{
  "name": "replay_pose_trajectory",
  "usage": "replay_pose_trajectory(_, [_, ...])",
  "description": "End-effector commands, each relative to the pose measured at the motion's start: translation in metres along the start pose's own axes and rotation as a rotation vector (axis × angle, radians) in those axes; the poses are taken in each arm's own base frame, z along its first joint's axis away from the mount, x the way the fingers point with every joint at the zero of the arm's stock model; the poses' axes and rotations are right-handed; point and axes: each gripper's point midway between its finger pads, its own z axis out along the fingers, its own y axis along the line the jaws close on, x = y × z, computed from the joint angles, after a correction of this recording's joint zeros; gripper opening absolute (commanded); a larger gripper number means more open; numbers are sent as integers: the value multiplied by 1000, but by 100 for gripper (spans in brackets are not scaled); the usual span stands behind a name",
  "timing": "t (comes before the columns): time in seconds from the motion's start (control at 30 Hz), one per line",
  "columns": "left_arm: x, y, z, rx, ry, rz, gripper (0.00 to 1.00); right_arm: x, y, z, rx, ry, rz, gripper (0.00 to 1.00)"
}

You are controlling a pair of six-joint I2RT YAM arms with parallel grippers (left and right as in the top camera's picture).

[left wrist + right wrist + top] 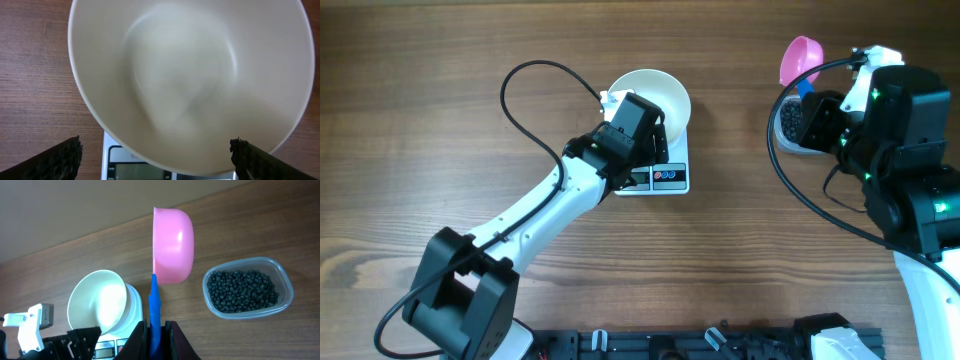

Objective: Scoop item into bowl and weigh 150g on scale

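Note:
The white bowl (655,98) stands on the white scale (668,178) near the centre, and it looks empty in the left wrist view (190,75). My left gripper (642,140) hovers over the bowl's near rim and the scale's display (125,167); it is open, its dark fingertips (65,157) wide apart and holding nothing. My right gripper (155,330) is shut on the blue handle of a pink scoop (172,245), held in the air left of the clear tub (247,287) of black beans (242,290). I see no beans in the scoop (800,58).
The tub (788,125) sits at the right, partly under my right arm. A black cable (520,95) loops out from the left arm over the wood table. A dark rail (700,345) runs along the front edge.

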Motion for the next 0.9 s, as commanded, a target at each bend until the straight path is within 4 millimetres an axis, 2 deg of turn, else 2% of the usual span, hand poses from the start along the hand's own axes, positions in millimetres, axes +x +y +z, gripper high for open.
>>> replay_pose_trajectory(0.0, [-24,-5,-30,65,-79,-56,100,-4,1,-1,-6,-7,-19,4])
replay_pose_trajectory(0.07, [-33,-2,-39,81,-100,-75,100,-4,1,-1,-6,-6,-19,4])
replay_pose_trajectory(0.2, [-52,25,-48,54,-135,-146,100,-3,1,-1,-5,-6,-19,4])
replay_pose_trajectory(0.33, [-59,70,-41,-10,-105,-307,100,-3,1,0,-4,-2,-22,4])
replay_pose_trajectory(0.53, [-59,110,-34,-58,-60,-390,94,-2,1,2,-2,3,-26,4])
replay_pose_trajectory(0.63, [-53,117,-28,-82,-30,-391,94,-2,1,4,0,9,-26,4])
replay_pose_trajectory(0.87, [-31,113,-1,-89,67,-379,95,-1,1,6,1,13,-26,4])
